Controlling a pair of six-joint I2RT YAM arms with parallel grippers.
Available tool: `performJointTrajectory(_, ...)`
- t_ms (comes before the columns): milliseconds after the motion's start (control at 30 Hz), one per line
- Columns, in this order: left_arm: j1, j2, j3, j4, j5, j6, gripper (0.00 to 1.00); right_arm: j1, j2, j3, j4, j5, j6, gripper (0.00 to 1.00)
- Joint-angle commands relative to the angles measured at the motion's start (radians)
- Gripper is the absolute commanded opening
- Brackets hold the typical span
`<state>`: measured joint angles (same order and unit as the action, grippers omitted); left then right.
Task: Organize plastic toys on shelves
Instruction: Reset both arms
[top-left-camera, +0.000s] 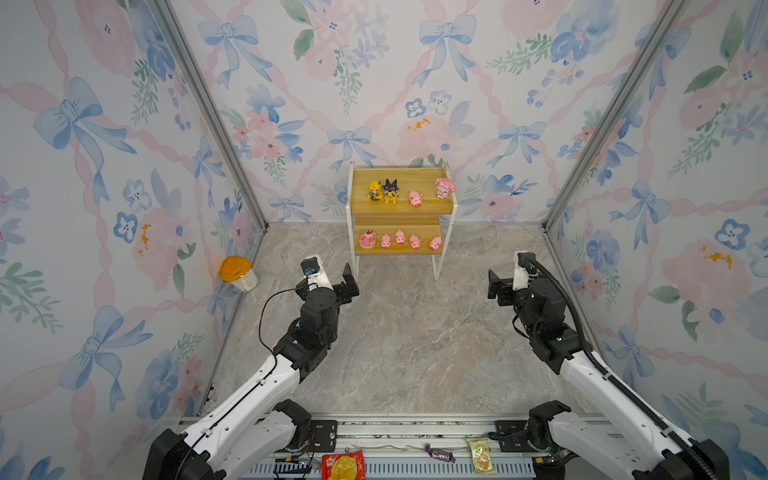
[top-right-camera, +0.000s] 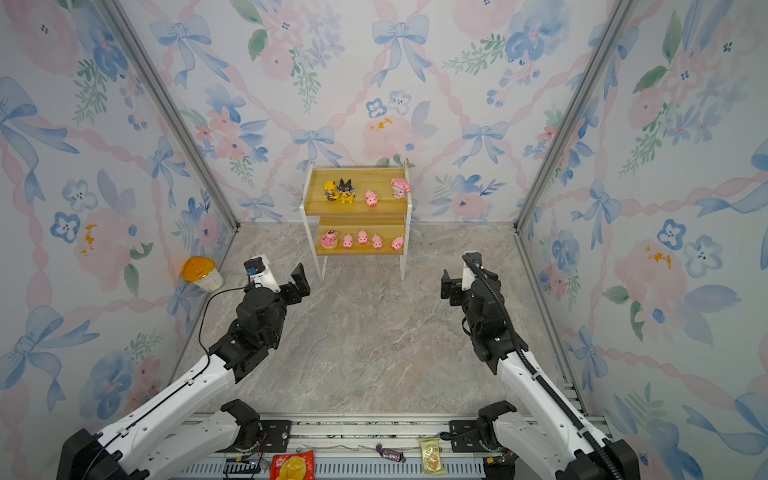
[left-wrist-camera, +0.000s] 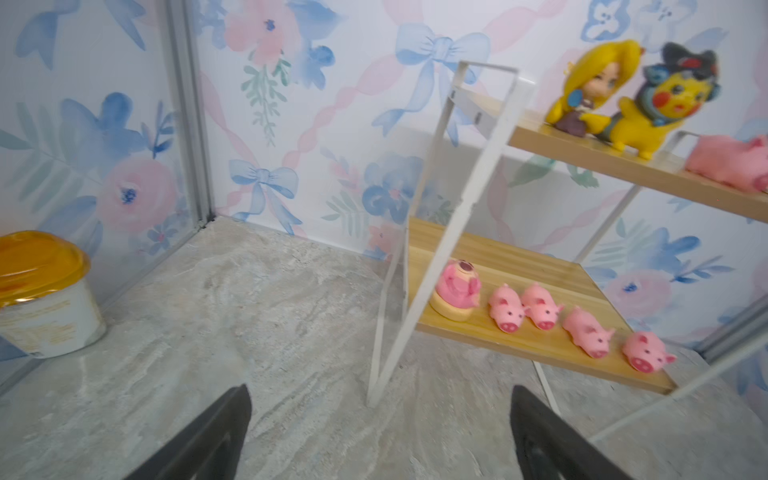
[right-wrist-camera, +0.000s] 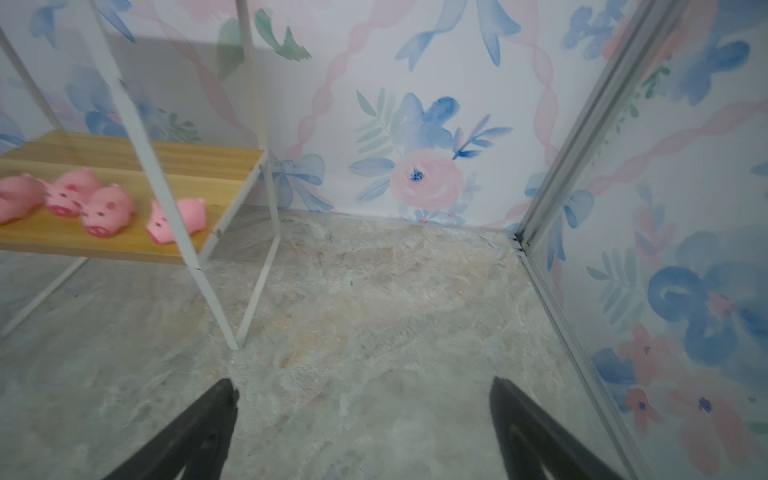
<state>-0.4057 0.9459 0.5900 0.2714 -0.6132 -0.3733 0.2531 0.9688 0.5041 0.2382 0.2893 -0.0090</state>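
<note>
The shelves, two stepped honey-coloured wooden boards in a thin white metal frame, stand at twelve o'clock against the back wall. The upper board carries, from nine to three o'clock, a yellow-haired doll, a black-and-yellow creature, a rounded pink pig and a pink hatted figure at the board's edge. On the lower board are a pig on round base, then four small pigs in a loose row.

My left gripper hangs at seven o'clock of the rack and my right gripper at four o'clock. Both are apart from it, with fingers spread wide on nothing. Bare marbled floor lies between them. An orange-lidded cup sits at nine o'clock by the wall.
</note>
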Motion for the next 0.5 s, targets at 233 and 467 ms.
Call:
performJointTrajectory(233, 0.303, 0.397, -0.283, 0.595, 0.207, 0.176, 0.98, -0.150, 0.466, -0.240, 0.807, -0.035, -0.010, 0.97)
performJointTrajectory(467, 0.273, 0.628, -0.411, 1.135, 0.289, 0.311, 0.98, -0.164, 0.574, -0.169, 0.763, -0.140, -0.031, 0.98)
